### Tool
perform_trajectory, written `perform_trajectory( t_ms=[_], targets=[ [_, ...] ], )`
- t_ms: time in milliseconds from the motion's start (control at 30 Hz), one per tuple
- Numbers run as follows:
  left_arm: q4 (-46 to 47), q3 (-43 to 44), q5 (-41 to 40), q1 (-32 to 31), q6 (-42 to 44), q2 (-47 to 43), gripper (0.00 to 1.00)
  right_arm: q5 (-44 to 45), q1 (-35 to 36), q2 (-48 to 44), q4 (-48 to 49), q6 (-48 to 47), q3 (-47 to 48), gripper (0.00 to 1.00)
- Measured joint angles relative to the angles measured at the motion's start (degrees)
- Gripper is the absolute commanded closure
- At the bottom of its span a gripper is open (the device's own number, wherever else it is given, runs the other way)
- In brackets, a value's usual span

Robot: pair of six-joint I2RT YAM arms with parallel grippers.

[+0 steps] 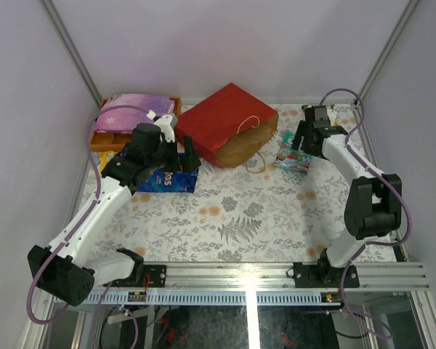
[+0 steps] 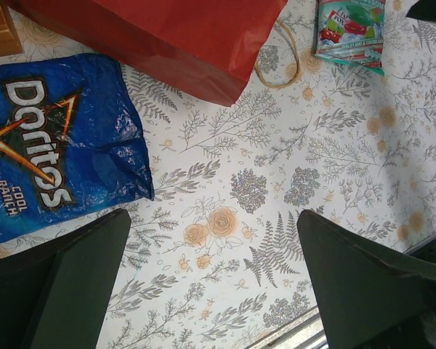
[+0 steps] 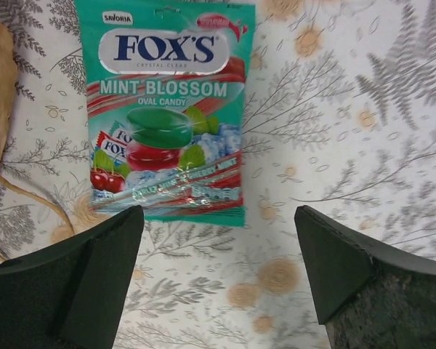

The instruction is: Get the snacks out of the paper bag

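With the red paper bag [image 1: 229, 120] on its side on the desk [image 1: 276, 218], left gripper [image 2: 212, 218] by the Doritos bag [image 2: 51, 138] and right gripper [image 3: 218, 218] above the mint packet [image 3: 167, 109] hang wide and empty; both snacks look light and slippery, probably best pinched by an edge.

What lies inside the paper bag [image 1: 229, 120] cannot be told — its brown mouth is seen at too flat an angle from above. Just left of that bag, the Doritos bag [image 1: 176, 182] is largely covered by the left gripper [image 1: 180, 160]. The left wrist view cuts the paper bag off at the top edge; the right wrist view leaves only a brown sliver of it at the left edge.
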Motion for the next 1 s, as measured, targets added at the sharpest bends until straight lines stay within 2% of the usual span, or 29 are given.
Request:
perform_trajectory(
  t_ms=[200,367,500,733,1000],
  targets=[
    [0.02,0.0,0.28,0.0,0.0,0.02,0.0,-0.57,1.49,6.67,3.06,8.31,-1.29,0.09],
    [0.0,0.0,0.28,0.0,0.07,0.0,0.0,-1.4,2.71,14.64,4.07,10.36,-0.79,0.09],
    [0.0,0.0,0.26,0.0,0.46,0.0,0.0,-2.1,3.04,16.81,4.94,9.9,0.98,0.09],
    [0.0,0.0,0.24,0.0,0.83,0.02,0.0,-5.81,3.37,18.8,7.34,4.7,2.51,0.11],
    [-0.02,0.0,0.24,0.0,0.94,0.37,0.0,-11.47,4.2,21.64,6.67,-9.97,6.84,0.05]
  ],
)
